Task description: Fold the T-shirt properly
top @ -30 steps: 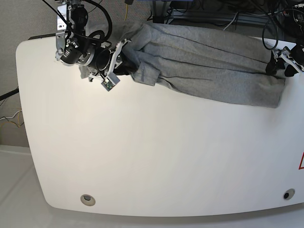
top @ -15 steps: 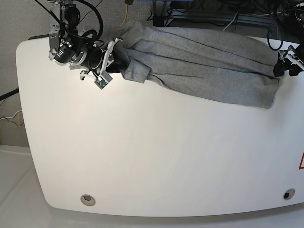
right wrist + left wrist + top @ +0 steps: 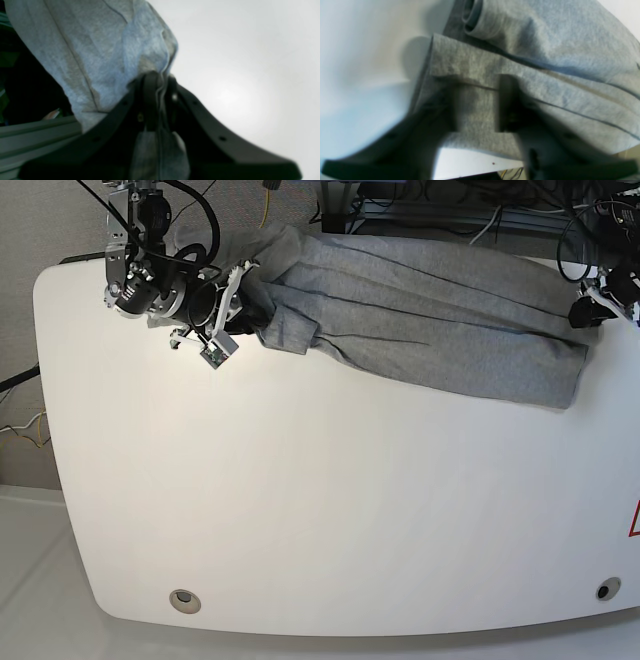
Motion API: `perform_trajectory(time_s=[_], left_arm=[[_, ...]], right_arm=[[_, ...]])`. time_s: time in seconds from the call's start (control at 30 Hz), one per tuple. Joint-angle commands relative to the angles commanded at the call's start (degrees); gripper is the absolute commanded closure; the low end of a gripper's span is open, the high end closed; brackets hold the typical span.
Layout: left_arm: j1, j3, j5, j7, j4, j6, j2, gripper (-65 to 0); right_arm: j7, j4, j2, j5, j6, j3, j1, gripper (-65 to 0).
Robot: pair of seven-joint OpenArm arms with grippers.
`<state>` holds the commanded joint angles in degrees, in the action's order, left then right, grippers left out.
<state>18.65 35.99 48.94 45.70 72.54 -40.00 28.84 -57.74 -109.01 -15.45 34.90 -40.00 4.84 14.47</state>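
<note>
The grey T-shirt (image 3: 430, 320) lies bunched in a long band across the far side of the white table (image 3: 330, 500), plain side showing. At the far left, my right gripper (image 3: 250, 295) is shut on a pinched fold of the T-shirt (image 3: 100, 45); in the right wrist view the cloth runs between its closed fingertips (image 3: 160, 77). My left gripper (image 3: 590, 305) sits at the shirt's far right end. In the left wrist view its fingers (image 3: 452, 107) stand apart, with a flat fold of the T-shirt (image 3: 545, 50) lying between them around (image 3: 476, 82).
Cables and dark equipment (image 3: 440, 210) crowd the space behind the table's far edge. A metal rail (image 3: 37, 135) runs beside the right gripper. Two round holes (image 3: 183, 600) (image 3: 607, 589) mark the near corners, and a red triangle sticker (image 3: 634, 522) sits at the right edge.
The right gripper pulled its end of the shirt slightly left, so the whole band shifted a little that way. The left gripper moved up toward the far right corner.
</note>
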Motion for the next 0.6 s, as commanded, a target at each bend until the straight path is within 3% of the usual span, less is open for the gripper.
perform_trajectory(time_s=[0.07,0.1,0.17,0.6], left_arm=[[-0.1,-0.3,0.0,-0.2,-0.1,0.0,0.0,-10.0],[-0.1,-1.0,-0.9,2.0,-0.3,0.1,-2.9,-11.0],[-0.1,-1.0,-0.9,2.8,-0.3,0.1,-3.7,-11.0],[-3.0,-0.9,-0.9,9.2,-0.3,0.1,-4.1,-11.0]], right_arm=[[0.0,0.0,0.1,0.1,0.00,0.0,0.0,-5.4],[-1.3,0.9,1.6,0.2,0.00,-0.2,-0.4,-5.9],[-1.3,1.1,2.3,1.2,0.00,-0.2,-0.7,-5.9],[-1.4,1.2,2.7,3.5,0.22,-0.2,-1.2,-5.9]])
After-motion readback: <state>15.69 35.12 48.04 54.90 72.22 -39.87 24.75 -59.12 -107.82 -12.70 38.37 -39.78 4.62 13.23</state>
